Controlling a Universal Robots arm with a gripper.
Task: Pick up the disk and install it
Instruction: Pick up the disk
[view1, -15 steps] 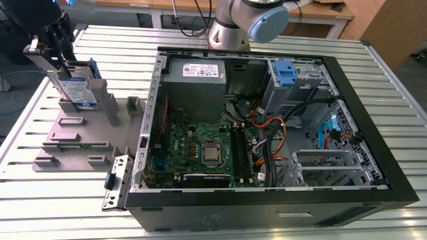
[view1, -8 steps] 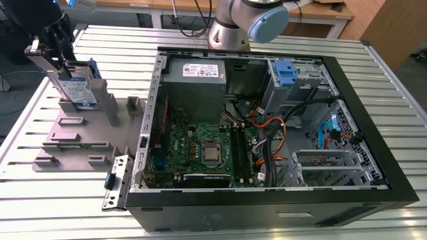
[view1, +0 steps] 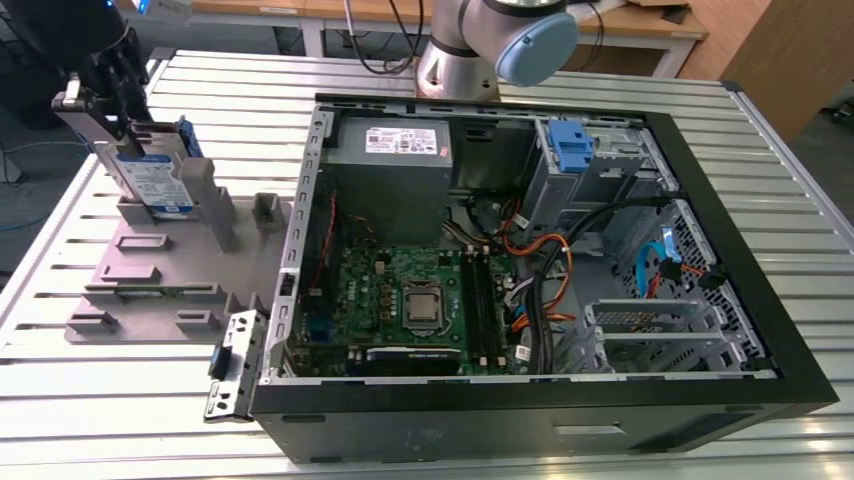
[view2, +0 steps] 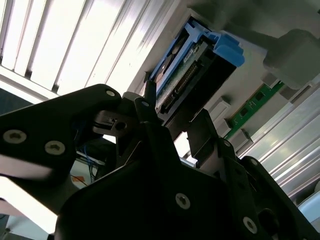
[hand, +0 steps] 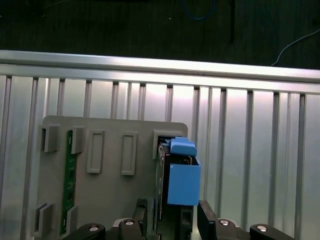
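The disk stands on edge in a slot at the back of the grey holder, on the exterior view's left, outside the computer. It is silver-grey with a white-and-blue label and blue rails. My gripper hangs over its top end. In both wrist views the black fingers straddle the disk, one on each side. In the second wrist view a thin bright gap shows between one finger and the disk, so the gripper is open around it.
The open computer case lies on the slatted metal table, with a drive cage and blue bracket at its back and the power supply beside it. A green memory stick lies in the holder. The arm's base stands behind the case.
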